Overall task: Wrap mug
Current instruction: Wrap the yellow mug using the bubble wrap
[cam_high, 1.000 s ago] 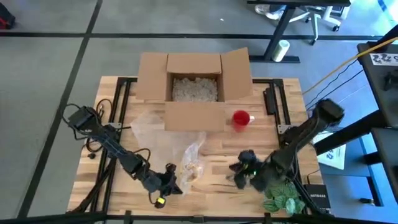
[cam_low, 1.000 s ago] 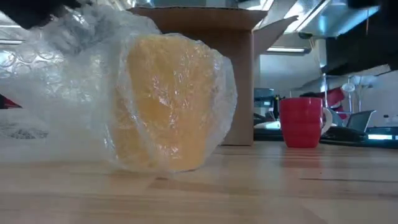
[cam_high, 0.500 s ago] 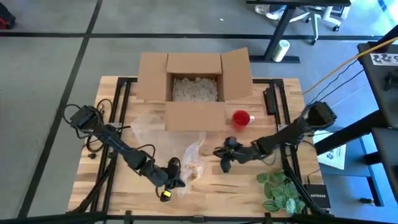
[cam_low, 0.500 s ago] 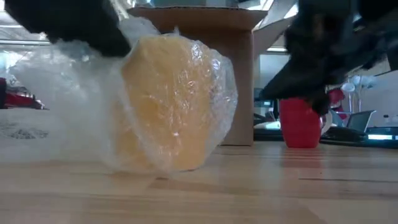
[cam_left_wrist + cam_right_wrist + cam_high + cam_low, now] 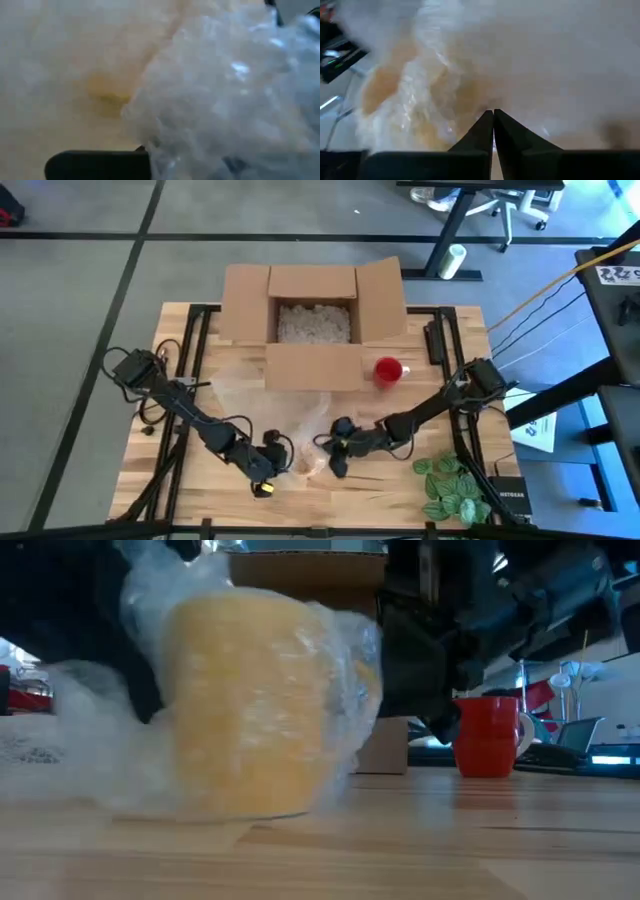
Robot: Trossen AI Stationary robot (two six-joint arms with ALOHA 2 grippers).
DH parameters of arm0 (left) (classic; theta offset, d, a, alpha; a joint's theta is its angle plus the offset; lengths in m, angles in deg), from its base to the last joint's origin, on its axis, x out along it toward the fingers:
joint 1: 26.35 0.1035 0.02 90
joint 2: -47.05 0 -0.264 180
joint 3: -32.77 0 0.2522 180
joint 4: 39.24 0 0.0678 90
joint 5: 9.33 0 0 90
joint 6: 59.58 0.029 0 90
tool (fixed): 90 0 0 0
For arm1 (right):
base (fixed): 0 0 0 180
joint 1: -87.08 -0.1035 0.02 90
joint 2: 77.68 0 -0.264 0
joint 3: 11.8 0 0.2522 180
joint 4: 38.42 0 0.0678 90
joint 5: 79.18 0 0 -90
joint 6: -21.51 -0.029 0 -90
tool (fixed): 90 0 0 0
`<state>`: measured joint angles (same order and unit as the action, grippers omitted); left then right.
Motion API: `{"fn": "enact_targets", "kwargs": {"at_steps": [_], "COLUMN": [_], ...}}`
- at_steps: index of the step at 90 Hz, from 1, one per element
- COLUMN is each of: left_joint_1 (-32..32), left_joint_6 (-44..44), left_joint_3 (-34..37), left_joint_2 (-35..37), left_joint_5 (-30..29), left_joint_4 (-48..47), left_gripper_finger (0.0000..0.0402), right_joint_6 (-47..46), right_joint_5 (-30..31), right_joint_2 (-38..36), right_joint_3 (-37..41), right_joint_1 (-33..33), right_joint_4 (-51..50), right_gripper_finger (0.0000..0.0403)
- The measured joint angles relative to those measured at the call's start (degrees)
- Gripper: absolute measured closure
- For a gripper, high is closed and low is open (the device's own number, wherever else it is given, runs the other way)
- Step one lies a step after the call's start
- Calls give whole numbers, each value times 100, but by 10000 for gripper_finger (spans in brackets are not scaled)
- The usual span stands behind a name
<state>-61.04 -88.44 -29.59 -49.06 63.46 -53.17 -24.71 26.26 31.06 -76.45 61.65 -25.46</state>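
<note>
**Yellow mug in bubble wrap, flanked by both grippers**

The yellow mug (image 5: 245, 705) is seen in the near half of the table (image 5: 400, 485), swathed in clear bubble wrap (image 5: 90, 755), and sits directly between the two grippers. In the high view the wrapped mug (image 5: 305, 455) is touched on one side by the left gripper (image 5: 270, 460) and on the other by the right gripper (image 5: 337, 452). The right gripper's fingers (image 5: 492, 131) are pressed together tip to tip, just in front of the wrapped mug (image 5: 405, 100), with nothing visibly pinched between them. The left gripper is buried in the wrap (image 5: 225, 90); only one dark finger (image 5: 95, 164) is shown, so whether it is parted or closed cannot be told. A loose tail of wrap (image 5: 235, 385) is spread beyond the left gripper, toward the table's far side.

Beyond the right gripper a red mug (image 5: 388, 369) is stood upright, well apart from it. Beside the red mug, farther back still, an open cardboard box (image 5: 312, 310) is placed, with pale filler (image 5: 313, 323) inside. A green leafy sprig (image 5: 448, 488) is laid close to the right arm, at the table's near corner.
</note>
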Motion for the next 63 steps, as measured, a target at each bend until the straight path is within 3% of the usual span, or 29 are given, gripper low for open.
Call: {"fn": "enact_targets", "kwargs": {"at_steps": [31,63], "left_joint_1": [338,252], "left_joint_6": [504,551], "left_joint_3": [9,4], "left_joint_2": [103,822], "left_joint_5": [-241,-280], "left_joint_4": [-159,-514], "left_gripper_finger": [402,402], "right_joint_6": [-688,-1332], "right_joint_5": [387,591], "right_joint_2": [37,-133], "right_joint_3": [-169,-177], "right_joint_1": [-403,-985], "right_joint_4": [-291,-720], "right_gripper_finger": [403,403]}}
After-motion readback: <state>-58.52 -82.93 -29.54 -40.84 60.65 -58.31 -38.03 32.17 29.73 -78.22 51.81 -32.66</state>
